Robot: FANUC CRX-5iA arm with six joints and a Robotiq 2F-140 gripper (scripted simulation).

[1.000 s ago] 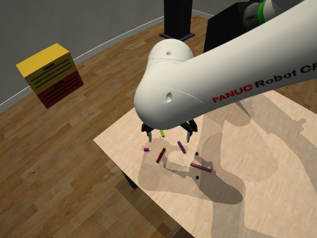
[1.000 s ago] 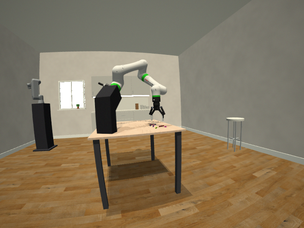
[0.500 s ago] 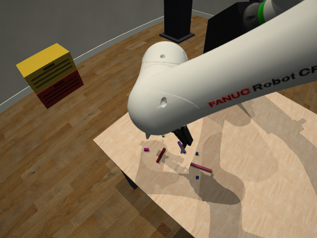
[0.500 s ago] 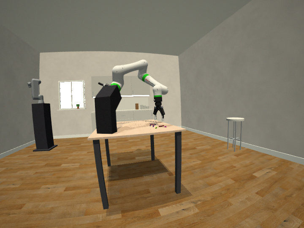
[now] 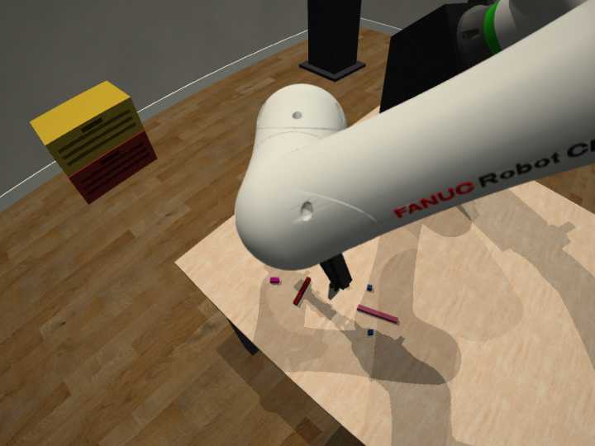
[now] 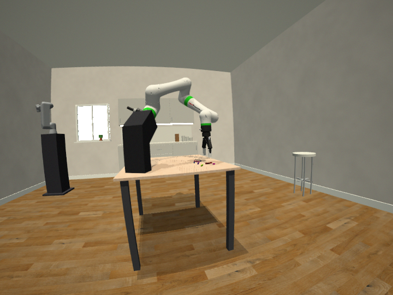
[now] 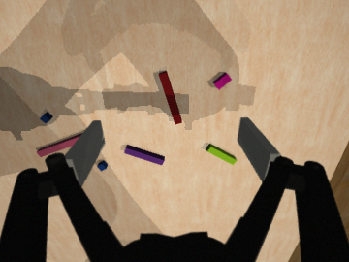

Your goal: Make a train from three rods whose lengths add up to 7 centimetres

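Observation:
My gripper (image 7: 171, 130) is open and empty, hovering above the table near its left corner. In the wrist view a purple rod (image 7: 143, 154) and a lime rod (image 7: 221, 153) lie flat below, between the fingers. A red rod (image 7: 170, 97) and a short magenta rod (image 7: 222, 81) lie beyond them. A pink rod (image 7: 58, 146) and two blue cubes (image 7: 46, 116) (image 7: 102, 166) lie by the left finger. The top view shows the gripper (image 5: 337, 281) between the red rod (image 5: 302, 291) and a blue cube (image 5: 369, 287). There the arm hides the purple and lime rods.
The table's left edge and corner (image 5: 180, 263) are close to the magenta rod (image 5: 274, 279). The pink rod (image 5: 377, 314) and the second blue cube (image 5: 370, 331) lie further in. The black robot base (image 6: 137, 142) stands at the table's far end. A stool (image 6: 303, 171) stands on the floor.

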